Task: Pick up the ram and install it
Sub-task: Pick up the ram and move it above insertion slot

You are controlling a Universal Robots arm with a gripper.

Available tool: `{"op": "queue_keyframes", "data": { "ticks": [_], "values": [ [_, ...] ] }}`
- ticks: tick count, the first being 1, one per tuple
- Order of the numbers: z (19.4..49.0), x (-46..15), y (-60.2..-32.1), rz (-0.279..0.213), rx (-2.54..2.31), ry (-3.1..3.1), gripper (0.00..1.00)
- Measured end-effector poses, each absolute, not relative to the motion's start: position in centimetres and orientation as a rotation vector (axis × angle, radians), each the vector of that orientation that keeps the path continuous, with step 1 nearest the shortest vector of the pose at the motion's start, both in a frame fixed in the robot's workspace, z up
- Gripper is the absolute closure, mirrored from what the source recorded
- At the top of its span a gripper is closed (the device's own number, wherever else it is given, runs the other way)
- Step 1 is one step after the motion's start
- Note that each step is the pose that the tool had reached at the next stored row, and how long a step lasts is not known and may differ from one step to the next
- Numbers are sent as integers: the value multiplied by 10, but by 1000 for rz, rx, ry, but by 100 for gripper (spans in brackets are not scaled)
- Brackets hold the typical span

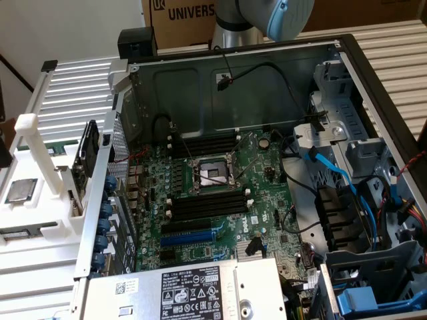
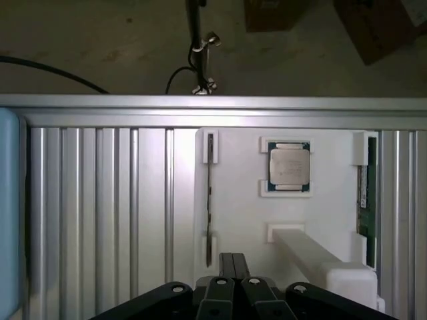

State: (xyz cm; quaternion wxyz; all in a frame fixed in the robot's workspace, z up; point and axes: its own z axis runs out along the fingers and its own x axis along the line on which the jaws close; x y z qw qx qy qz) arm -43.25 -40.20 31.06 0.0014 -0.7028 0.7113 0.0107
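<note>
Wrist view: gripper (image 2: 233,259) closed, empty, by white holder (image 2: 240,220) w/ ram (image 2: 363,193); exterior view: open PC's motherboard (image 1: 267,180).

A white tray (image 2: 240,220) beside the open computer case (image 1: 200,80) holds a processor (image 2: 288,167).

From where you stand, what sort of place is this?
Probably a robotics lab bench for computer assembly: an open desktop computer case with its motherboard bare, a white holder carrying a processor chip, and a cardboard box behind.
</note>
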Motion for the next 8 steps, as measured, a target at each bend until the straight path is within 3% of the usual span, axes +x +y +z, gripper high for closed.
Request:
{"op": "queue_keyframes", "data": {
  "ticks": [8],
  "values": [
    [301,-429,-402,34,-2206,2233,90]
  ]
}}
